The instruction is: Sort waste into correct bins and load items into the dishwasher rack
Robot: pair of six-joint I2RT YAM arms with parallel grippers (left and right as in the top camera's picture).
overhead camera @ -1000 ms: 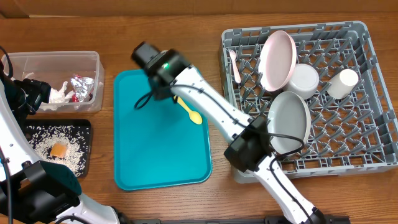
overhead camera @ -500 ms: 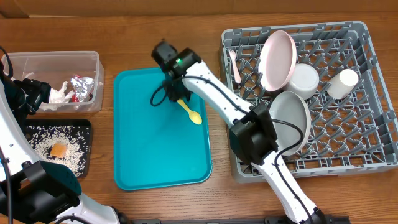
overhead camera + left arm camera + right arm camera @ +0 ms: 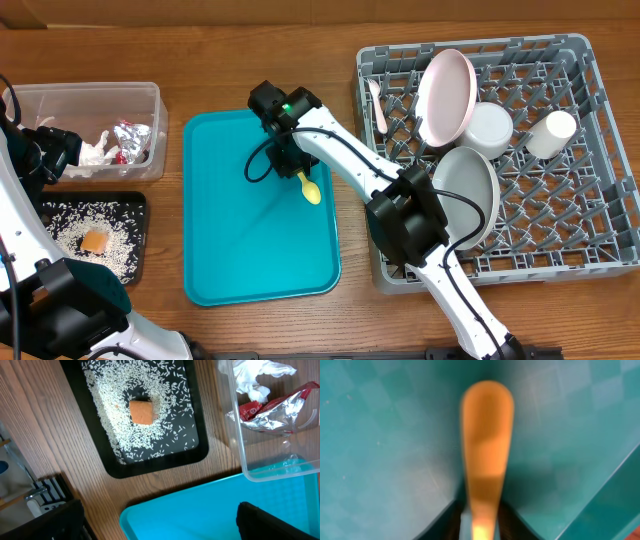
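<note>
Overhead: right claw [image 3: 291,163] down on the spoon [image 3: 312,188], upper right of the tray [image 3: 230,250]. Best lifted straight up by the handle, kept level, then seated between pegs of the rack [image 3: 590,215], right of the tray. Racked there: two plates [image 3: 445,95], one bowl [image 3: 490,130], one cup [image 3: 553,133], one pink utensil [image 3: 378,105].

Left wrist: left claw [image 3: 160,525] gaping, empty, left of the tray. Beyond the tray, one cube [image 3: 141,412] amid rice [image 3: 165,385], one napkin [image 3: 257,377], one wrapper [image 3: 275,410].

Right wrist: blurred, closing on the spoon's handle.
</note>
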